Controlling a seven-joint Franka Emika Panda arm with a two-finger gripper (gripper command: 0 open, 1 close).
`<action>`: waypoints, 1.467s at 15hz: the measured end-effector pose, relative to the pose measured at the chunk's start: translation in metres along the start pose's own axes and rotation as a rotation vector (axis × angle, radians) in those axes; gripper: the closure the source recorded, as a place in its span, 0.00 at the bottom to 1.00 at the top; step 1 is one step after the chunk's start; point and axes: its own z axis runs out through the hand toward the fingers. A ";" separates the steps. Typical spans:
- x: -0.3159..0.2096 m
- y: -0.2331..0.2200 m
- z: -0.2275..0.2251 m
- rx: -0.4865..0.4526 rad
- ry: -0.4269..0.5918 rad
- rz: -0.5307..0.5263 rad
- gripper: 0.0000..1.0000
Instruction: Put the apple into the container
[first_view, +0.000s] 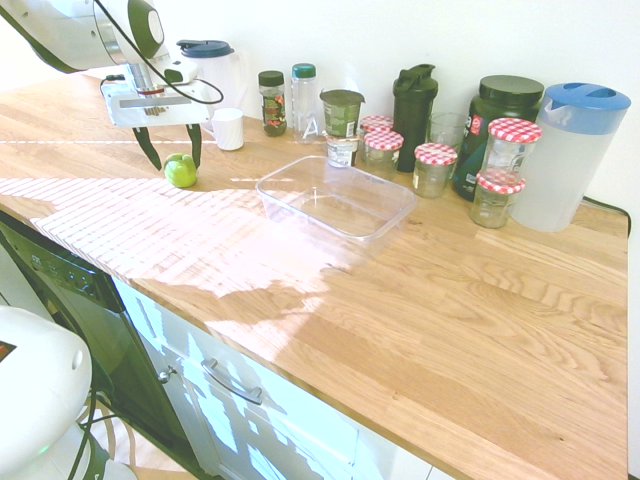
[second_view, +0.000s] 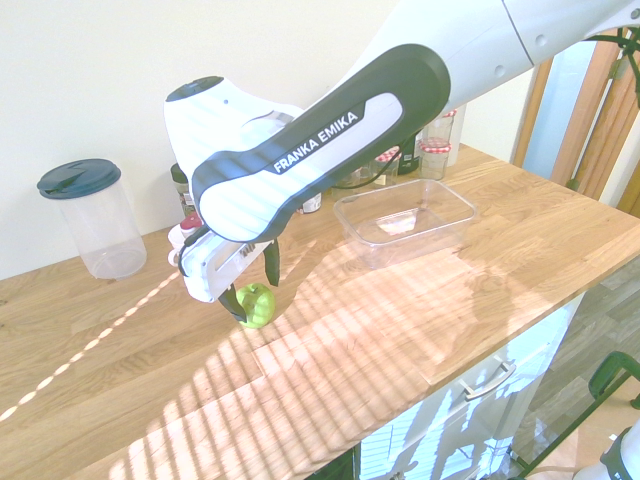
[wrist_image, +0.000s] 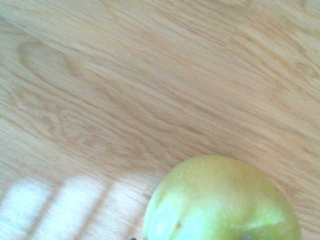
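Observation:
The small green apple (first_view: 181, 170) rests on the wooden counter (first_view: 400, 300), left of the clear plastic container (first_view: 336, 197). My gripper (first_view: 174, 160) hangs just above the apple, open, with one dark finger on each side of it and not gripping. From the other side, the apple (second_view: 255, 305) sits under the gripper (second_view: 252, 288), and the empty container (second_view: 405, 217) lies further right. The wrist view shows the apple (wrist_image: 220, 200) close up on bare wood.
Along the back wall stand a white mug (first_view: 228, 128), spice bottles (first_view: 271, 102), a black shaker (first_view: 414, 102), several glass jars with red-checked lids (first_view: 435, 167) and a blue-lidded pitcher (first_view: 570, 155). Another lidded pitcher (second_view: 90, 218) stands behind the arm.

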 end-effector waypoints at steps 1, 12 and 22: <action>-0.001 -0.001 0.003 -0.002 -0.003 0.002 1.00; -0.009 -0.016 0.022 0.013 -0.010 0.036 1.00; 0.087 0.173 -0.109 0.083 0.025 0.357 1.00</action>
